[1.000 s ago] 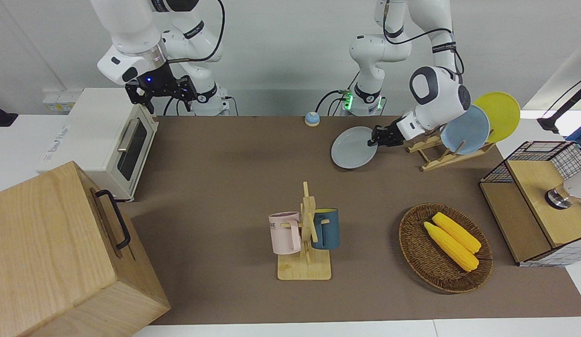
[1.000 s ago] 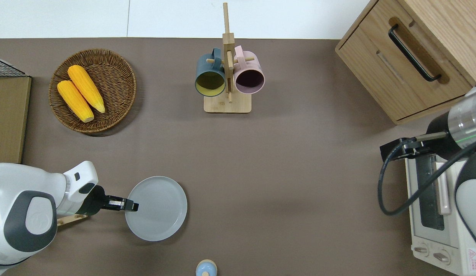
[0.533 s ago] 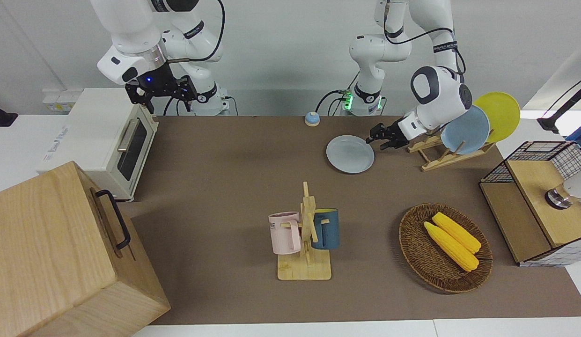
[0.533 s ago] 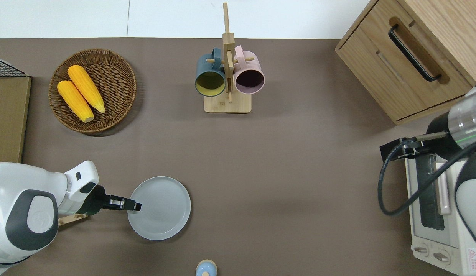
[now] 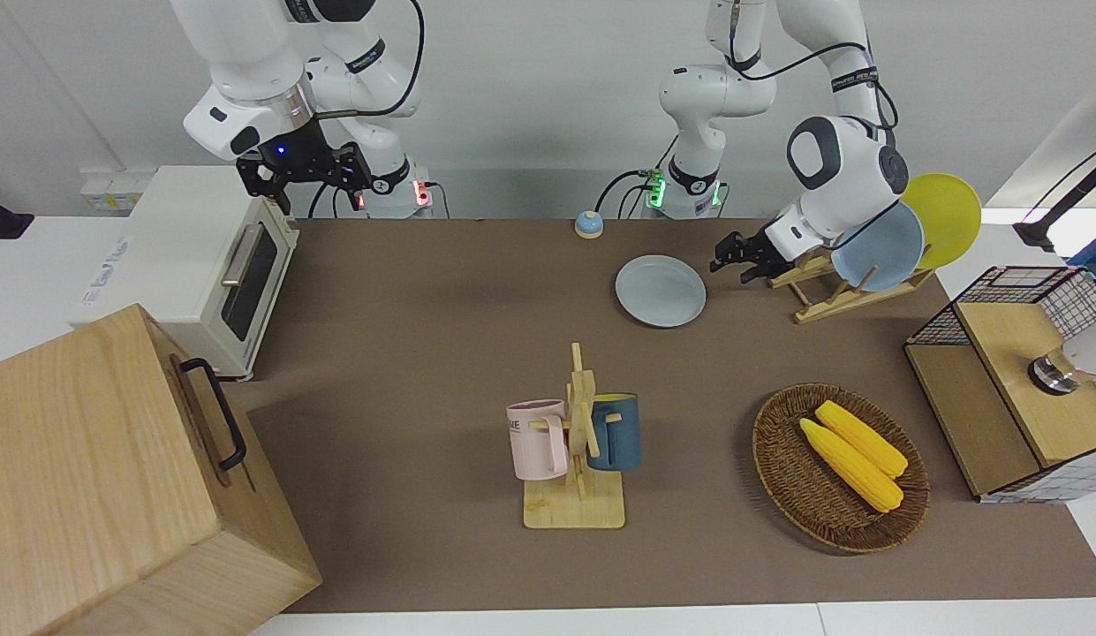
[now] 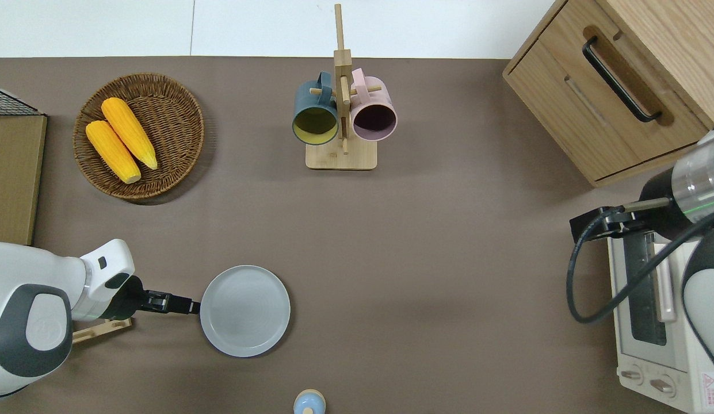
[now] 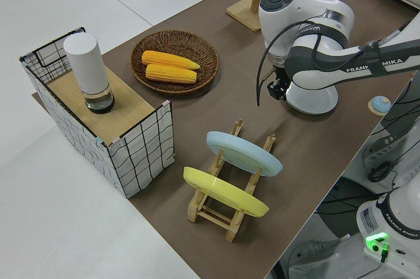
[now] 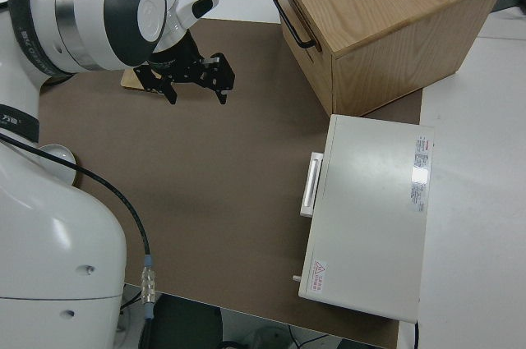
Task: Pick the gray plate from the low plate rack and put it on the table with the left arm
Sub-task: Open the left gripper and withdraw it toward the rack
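- Gray plate (image 6: 245, 310) lies flat on the tabletop (image 6: 426, 241), lower left of the overhead view.
- Left pincer (image 6: 191, 305), fingers apart, sits just beside its rim.
- Right arm is parked.

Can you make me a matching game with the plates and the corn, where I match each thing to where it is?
Things:
1. gray plate
2. light blue plate
3. corn cobs
4. pink mug

Places:
A. in the wicker basket
B. flat on the table
C. hanging on the mug stand
D. standing in the low plate rack

Pairs: 1-B, 2-D, 3-A, 4-C
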`<state>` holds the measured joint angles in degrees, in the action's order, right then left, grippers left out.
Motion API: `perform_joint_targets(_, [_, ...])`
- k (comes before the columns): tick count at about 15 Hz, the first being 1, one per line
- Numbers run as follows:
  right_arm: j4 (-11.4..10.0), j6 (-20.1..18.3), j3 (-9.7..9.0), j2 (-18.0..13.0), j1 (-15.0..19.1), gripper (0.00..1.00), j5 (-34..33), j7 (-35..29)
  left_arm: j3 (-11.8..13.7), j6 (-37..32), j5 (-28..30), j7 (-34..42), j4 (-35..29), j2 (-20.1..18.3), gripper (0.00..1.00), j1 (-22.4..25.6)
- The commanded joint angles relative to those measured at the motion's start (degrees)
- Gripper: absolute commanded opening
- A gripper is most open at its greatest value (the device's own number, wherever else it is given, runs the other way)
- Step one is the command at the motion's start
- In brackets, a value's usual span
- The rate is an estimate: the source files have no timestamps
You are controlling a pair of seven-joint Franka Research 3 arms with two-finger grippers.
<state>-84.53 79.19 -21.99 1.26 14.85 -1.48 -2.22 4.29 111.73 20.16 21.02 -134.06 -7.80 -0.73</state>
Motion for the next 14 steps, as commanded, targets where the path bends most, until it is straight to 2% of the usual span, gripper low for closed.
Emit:
perform_joint_targets(1, [0.41, -0.62, -1.21, -0.12, 1.32, 0.983, -0.37, -0.68, -1.21, -7.12, -8.62, -10.71, 8.61, -0.99, 0.86, -0.59])
perform_joint_targets(5, [0.41, -0.62, -1.21, -0.12, 1.32, 0.983, -0.37, -0.68, -3.58, -13.99, -14.96, -18.37, 18.9, -0.37, 0.97, -0.68])
perform_joint_targets(8, [0.41, -0.62, -1.13, -0.12, 1.32, 0.983, -0.37, -0.68, -5.52, -17.24, -18.92, -22.85, 24.79, -0.29, 0.98, -0.68])
perform_joint_targets(11, [0.41, -0.62, -1.21, -0.12, 1.32, 0.983, -0.37, -0.68, -7.36, -19.27, -22.35, -23.39, 29.8, -0.37, 0.99, -0.59])
perform_joint_targets(14, [0.41, -0.62, -1.21, -0.12, 1.32, 0.983, -0.37, -0.68, -7.54, -20.85, -21.66, -23.48, 32.63, -0.37, 0.99, -0.59])
